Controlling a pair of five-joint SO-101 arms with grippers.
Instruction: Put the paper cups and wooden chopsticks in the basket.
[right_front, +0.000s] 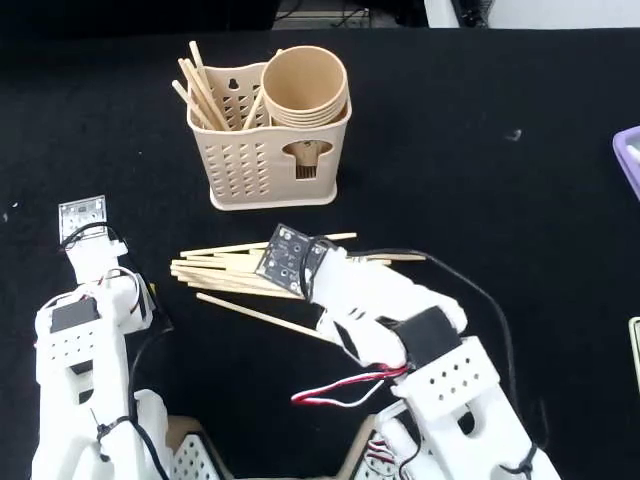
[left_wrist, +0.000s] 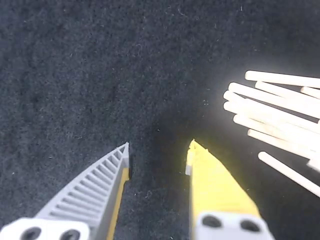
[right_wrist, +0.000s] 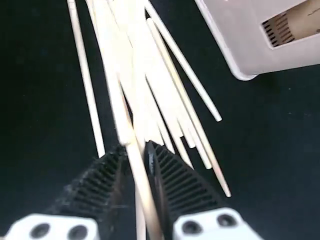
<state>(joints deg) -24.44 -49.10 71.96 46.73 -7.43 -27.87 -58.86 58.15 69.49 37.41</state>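
A beige perforated basket stands at the back of the black table with stacked paper cups and several wooden chopsticks in it. A loose pile of chopsticks lies in front of it. My right gripper is down over that pile, shut on a chopstick between its black fingers; the basket's corner shows beyond. My left gripper hangs open over bare cloth, with the chopstick ends off to one side of its yellow finger.
One chopstick lies apart, slanting toward the right arm's base. A purple object sits at the right table edge. Red and white cables trail near the right arm. Open black cloth surrounds the basket.
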